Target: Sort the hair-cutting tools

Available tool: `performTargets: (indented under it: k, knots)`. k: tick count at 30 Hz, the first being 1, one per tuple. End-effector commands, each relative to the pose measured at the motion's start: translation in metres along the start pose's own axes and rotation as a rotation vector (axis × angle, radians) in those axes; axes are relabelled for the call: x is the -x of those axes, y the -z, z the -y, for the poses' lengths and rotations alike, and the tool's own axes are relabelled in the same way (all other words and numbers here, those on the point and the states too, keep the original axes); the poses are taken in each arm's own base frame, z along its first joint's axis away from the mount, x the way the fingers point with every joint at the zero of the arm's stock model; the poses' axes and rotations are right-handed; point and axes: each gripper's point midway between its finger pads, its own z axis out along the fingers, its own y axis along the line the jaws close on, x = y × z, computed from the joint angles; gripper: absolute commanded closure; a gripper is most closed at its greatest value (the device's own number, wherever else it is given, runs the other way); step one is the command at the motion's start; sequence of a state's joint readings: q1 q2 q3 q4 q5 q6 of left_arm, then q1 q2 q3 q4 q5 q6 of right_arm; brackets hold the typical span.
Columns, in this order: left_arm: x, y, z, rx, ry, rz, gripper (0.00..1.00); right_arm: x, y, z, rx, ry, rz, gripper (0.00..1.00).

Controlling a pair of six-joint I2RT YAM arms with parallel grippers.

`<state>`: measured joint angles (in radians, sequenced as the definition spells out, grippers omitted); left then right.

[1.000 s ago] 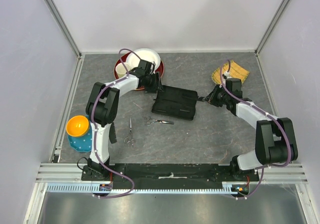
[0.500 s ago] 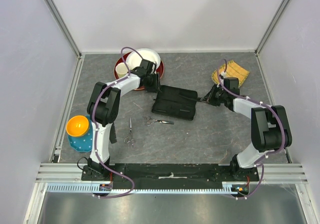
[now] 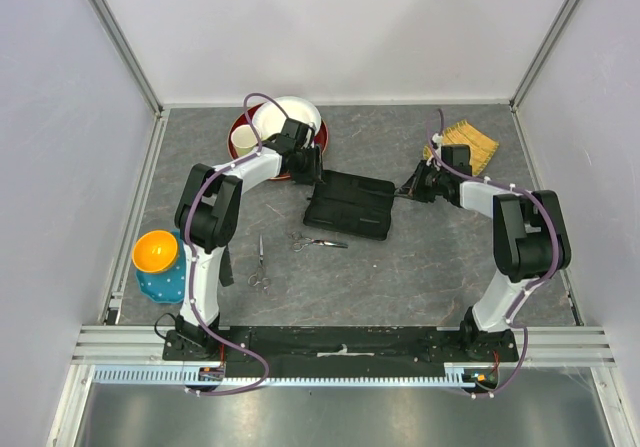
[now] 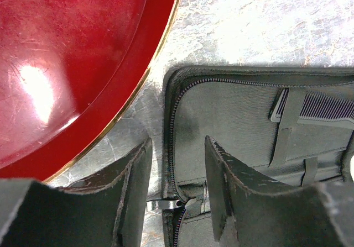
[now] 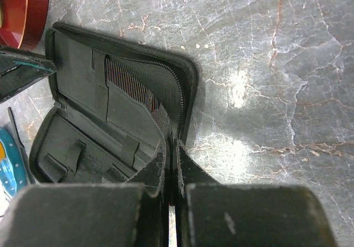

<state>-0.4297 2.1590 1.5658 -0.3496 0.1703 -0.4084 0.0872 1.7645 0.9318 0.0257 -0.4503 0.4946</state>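
The black case [image 3: 348,205] lies open mid-table. A black comb [image 4: 326,106] sits in its pocket and also shows in the right wrist view [image 5: 135,89]. Two silver scissors lie on the table in front of the case, one [image 3: 318,241] near its front edge and one [image 3: 260,263] further left. My left gripper [image 3: 308,179] is open, its jaws either side of the case's zipper edge [image 4: 178,147] at the left end. My right gripper [image 3: 403,194] is shut on the end of the black comb. The second comb is not visible.
A red plate [image 3: 240,127] with a white bowl [image 3: 290,117] and a cup [image 3: 241,140] stands just behind the left gripper. A yellow cloth [image 3: 465,145] lies at back right. An orange bowl [image 3: 156,251] on a blue one [image 3: 160,281] stands at left.
The right forearm has swung toward the back of the table, and its gripper has shifted slightly left and back, staying at the case's rim. The left arm, case and scissors have stayed put.
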Motion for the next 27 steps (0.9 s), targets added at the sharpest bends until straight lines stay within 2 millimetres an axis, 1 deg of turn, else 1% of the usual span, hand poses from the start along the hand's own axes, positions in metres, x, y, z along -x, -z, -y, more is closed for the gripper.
performTargets:
  k: [1, 3, 4, 8, 15, 16, 18, 19, 21, 23, 27]
  knots:
    - [-0.008, 0.0, -0.009, 0.045, -0.055, -0.008, 0.48, -0.011, -0.008, 0.019, -0.086, 0.063, -0.061, 1.0]
    - [-0.009, 0.0, -0.01, 0.045, -0.055, -0.011, 0.47, -0.009, -0.011, 0.018, -0.087, 0.075, -0.068, 1.0]
    - [-0.01, 0.0, -0.01, 0.044, -0.054, -0.013, 0.46, -0.01, -0.014, 0.021, -0.095, 0.073, -0.079, 1.0]
    - [-0.013, 0.002, -0.013, 0.058, -0.048, -0.019, 0.42, -0.01, -0.021, 0.014, -0.067, 0.079, -0.08, 1.0]
    - [-0.015, 0.006, -0.014, 0.066, -0.043, -0.024, 0.37, -0.025, -0.041, 0.001, -0.046, 0.091, -0.116, 1.0]
    - [-0.016, 0.006, -0.014, 0.068, -0.042, -0.026, 0.37, -0.029, -0.045, -0.002, -0.043, 0.084, -0.124, 1.0]
    - [-0.018, 0.006, -0.015, 0.066, -0.043, -0.031, 0.37, -0.03, -0.049, -0.006, -0.037, 0.085, -0.12, 1.0]
    - [-0.018, 0.006, -0.014, 0.062, -0.048, -0.03, 0.38, -0.034, -0.051, -0.007, -0.033, 0.076, -0.131, 1.0]
    - [-0.016, 0.008, -0.016, 0.071, -0.063, -0.021, 0.39, -0.03, -0.056, -0.013, -0.007, 0.079, -0.11, 1.0]
    - [-0.014, 0.009, -0.018, 0.081, -0.073, -0.012, 0.39, -0.032, -0.061, -0.014, 0.004, 0.074, -0.111, 1.0]
    - [-0.013, 0.011, -0.013, 0.056, -0.077, -0.004, 0.39, -0.033, -0.066, -0.014, 0.007, 0.072, -0.107, 1.0]
